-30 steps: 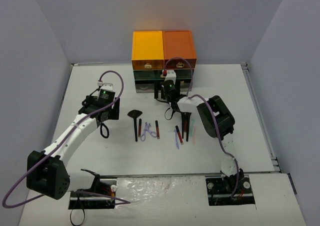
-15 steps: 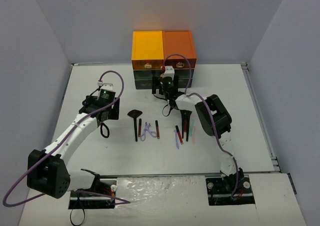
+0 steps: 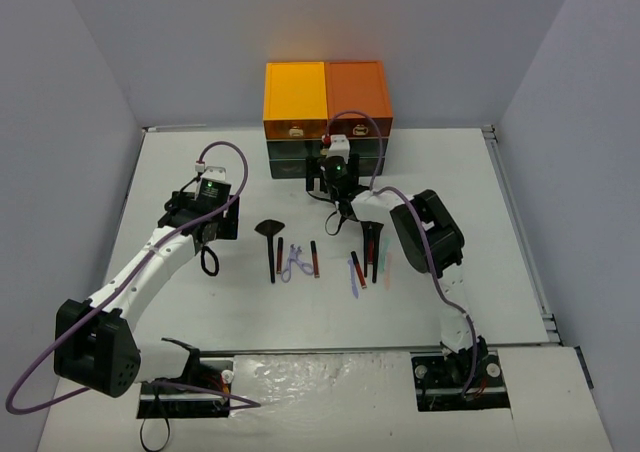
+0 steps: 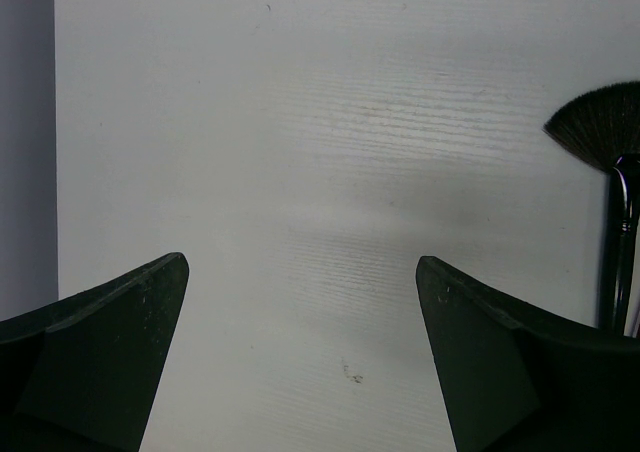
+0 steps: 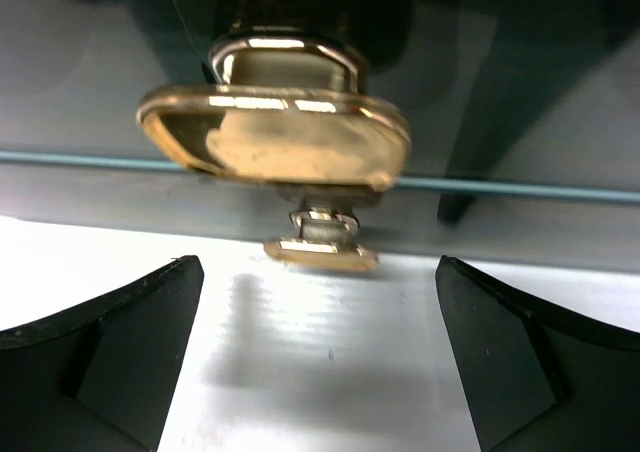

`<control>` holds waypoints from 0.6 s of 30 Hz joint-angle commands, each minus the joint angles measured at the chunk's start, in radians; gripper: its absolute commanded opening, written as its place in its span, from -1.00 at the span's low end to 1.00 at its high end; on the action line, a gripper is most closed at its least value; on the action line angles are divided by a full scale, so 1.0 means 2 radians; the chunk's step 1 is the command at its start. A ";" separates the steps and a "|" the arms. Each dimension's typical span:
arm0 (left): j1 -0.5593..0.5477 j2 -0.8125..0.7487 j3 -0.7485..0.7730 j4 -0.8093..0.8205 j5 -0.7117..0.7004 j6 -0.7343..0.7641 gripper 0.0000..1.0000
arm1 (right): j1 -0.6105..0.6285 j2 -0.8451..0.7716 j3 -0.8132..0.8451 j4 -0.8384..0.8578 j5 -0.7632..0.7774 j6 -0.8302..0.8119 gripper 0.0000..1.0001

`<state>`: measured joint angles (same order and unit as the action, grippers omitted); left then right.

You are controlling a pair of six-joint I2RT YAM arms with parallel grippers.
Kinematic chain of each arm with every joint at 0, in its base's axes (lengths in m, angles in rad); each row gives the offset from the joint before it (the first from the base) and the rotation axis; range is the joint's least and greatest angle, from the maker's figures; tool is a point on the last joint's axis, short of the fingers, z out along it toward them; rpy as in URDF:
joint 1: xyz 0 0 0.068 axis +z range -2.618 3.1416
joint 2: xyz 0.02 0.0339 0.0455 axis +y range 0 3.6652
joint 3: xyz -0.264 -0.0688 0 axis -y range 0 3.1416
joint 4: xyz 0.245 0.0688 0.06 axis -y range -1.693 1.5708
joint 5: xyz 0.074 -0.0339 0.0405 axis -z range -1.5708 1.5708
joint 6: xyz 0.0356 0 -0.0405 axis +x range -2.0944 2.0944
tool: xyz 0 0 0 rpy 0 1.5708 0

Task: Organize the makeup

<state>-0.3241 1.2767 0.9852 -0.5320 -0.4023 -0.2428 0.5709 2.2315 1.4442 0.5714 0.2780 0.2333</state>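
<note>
Makeup [image 3: 315, 260] well off table [image 3: 180, 312] edges | right pincer [image 5: 318, 268] spread at drawer box [image 3: 326, 102]

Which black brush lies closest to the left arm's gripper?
The fan-shaped brush, leftmost in the row; the other brush lies well to its right.

Left arm [image 3: 150, 257] & right arm [image 3: 430, 234]: white links, black joints, purple cables [image 3: 228, 145], green wrist LEDs

A two-tone orange translucent drawer box [image 3: 327, 92] stands at the far side of the white wood-grain tabletop [image 3: 500, 252]. Its dark lower drawer front carries a shiny gold metal pull [image 5: 275, 142] (slightly blurred up close).
</note>
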 commanded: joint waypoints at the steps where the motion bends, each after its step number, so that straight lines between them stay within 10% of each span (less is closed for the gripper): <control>1: 0.003 -0.018 0.026 0.018 -0.013 -0.003 0.94 | 0.003 -0.105 -0.005 -0.008 0.028 -0.005 1.00; 18: 0.003 -0.037 0.023 0.020 -0.005 -0.004 0.94 | -0.003 -0.100 0.050 -0.081 -0.003 -0.035 0.97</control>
<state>-0.3241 1.2399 0.9852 -0.5320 -0.4011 -0.2431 0.5697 2.0208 1.4534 0.3976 0.2708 0.1768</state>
